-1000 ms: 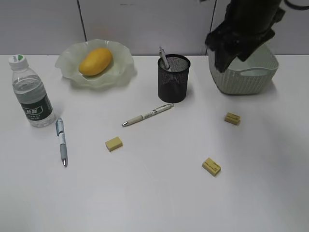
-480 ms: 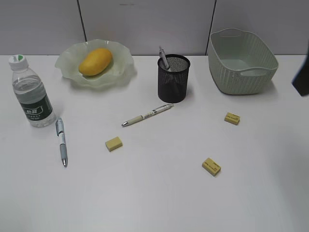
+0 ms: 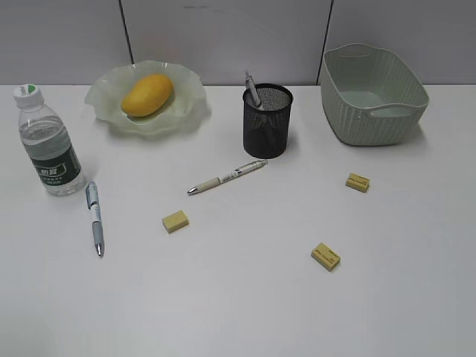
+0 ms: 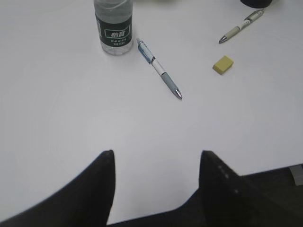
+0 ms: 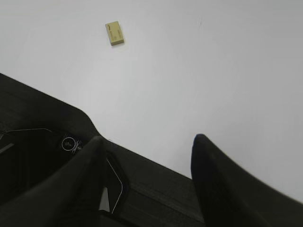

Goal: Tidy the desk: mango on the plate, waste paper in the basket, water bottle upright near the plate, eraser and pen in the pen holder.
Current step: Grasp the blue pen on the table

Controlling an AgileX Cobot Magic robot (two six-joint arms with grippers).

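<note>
- Left gripper (image 4: 156,156): jaws spread wide, empty, over the desk (image 3: 245,312) near its front edge.
- Right gripper (image 5: 147,142): likewise wide, empty.
- Mango (image 3: 147,94) on plate (image 3: 190,89); water bottle (image 3: 49,145) upright nearby.
- Pens (image 3: 227,176) and erasers (image 3: 175,221) lie scattered mid-desk.

The top edge of the left wrist view is cutting off the water bottle (image 4: 113,26) above its label. The pen holder (image 4: 256,3) is showing only a dark sliver there. Print on the yellow block (image 5: 114,33) is staying too small to read.
</note>
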